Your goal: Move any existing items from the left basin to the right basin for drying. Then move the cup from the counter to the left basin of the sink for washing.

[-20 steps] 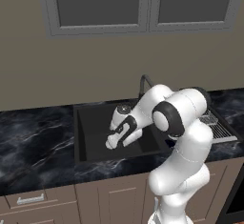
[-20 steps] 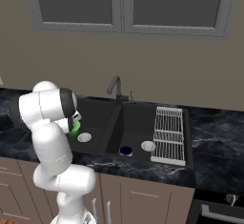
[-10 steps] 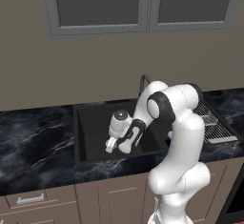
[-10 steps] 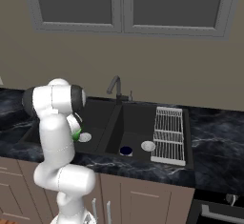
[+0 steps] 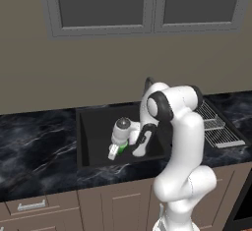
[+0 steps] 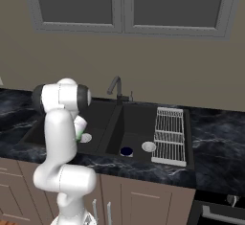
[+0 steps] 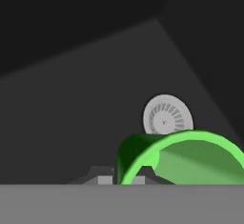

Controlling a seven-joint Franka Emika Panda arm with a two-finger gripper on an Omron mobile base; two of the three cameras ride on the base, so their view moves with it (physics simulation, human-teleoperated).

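Black veined counter (image 5: 34,141) ran under a grey window (image 5: 147,6). In the left basin (image 5: 96,131), the gripper (image 5: 116,151) was closed on the cup (image 5: 121,148), above the drain (image 7: 167,115). The right base view alone showed a blue object (image 6: 126,151) in the right basin (image 6: 136,128) beside a rack (image 6: 170,135). No writing was legible.

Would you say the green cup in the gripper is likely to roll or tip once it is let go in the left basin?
Probably. The cup looks like thin, rigid, light plastic with a round open rim, so it may roll if released tilted. The left basin floor looks smooth, so it might slide toward the drain.
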